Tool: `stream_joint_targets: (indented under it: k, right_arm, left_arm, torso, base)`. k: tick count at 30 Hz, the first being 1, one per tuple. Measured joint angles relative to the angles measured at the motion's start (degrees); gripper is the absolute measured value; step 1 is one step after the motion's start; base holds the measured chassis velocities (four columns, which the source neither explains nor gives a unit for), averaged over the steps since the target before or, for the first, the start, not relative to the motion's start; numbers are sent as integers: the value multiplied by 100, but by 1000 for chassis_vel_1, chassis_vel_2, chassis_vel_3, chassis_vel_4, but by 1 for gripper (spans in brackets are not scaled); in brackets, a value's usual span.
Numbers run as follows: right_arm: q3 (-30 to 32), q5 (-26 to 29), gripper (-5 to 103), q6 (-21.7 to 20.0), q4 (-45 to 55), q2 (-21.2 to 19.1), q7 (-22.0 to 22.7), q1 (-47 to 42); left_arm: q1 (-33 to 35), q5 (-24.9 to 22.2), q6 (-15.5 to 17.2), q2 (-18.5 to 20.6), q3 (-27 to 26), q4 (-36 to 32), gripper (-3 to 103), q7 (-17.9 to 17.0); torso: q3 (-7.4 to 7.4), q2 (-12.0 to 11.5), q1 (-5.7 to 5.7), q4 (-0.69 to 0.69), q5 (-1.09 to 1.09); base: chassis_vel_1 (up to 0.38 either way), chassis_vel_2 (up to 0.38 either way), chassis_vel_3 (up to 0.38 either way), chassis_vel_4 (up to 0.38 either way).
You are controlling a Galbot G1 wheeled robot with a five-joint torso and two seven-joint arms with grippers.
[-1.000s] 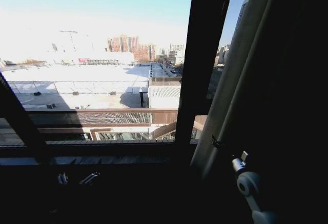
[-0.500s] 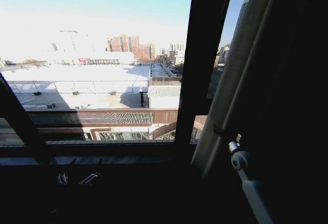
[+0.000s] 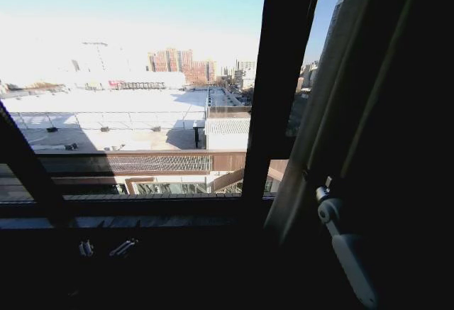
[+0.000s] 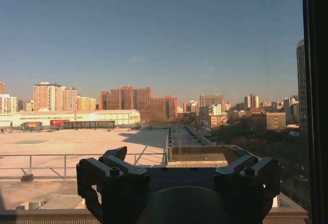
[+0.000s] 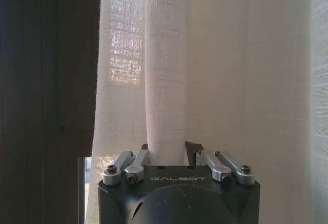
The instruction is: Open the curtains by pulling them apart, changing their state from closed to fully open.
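Right wrist view: right end effector (image 5: 165, 155) pinches a curtains (image 5: 215, 70) pleat.

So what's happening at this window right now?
The robot is opening the curtains. Its right gripper is closed on a pleat of the sheer white curtain, which is gathered at the right side of the window, beside the dark window frame. The left gripper is open and holds nothing, facing the uncovered glass with the city outside. In the head view most of the window is already bare.
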Motion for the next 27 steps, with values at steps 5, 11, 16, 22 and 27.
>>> stream_joint_targets:
  k: [5,11,16,22,27]
  right_arm:
    - [-32,17,21,11,82,-41,-3,-9]
    - [-69,39,1,14,180,-94,-3,-27]
    - [-71,138,0,13,254,-143,30,-42]
    - [-43,345,0,-26,368,-210,87,-81]
    - [12,446,0,-118,473,-224,81,-149]
  left_arm:
    - [5,0,0,-16,2,-2,100,-1]
    - [25,0,-12,-42,-2,-4,100,-1]
    - [34,-8,-28,-51,-20,-5,100,-1]
    - [31,-14,-39,-63,-19,-5,100,-1]
    - [22,-22,-41,-57,-20,-6,100,0]
  torso:
    - [0,0,0,0,0]
    - [0,0,0,0,0]
    - [0,0,0,0,0]
    - [0,0,0,0,0]
    - [0,0,0,0,0]
  base:
    - [0,0,0,0]
    - [0,0,0,0]
    - [0,0,0,0]
    - [0,0,0,0]
    - [0,0,0,0]
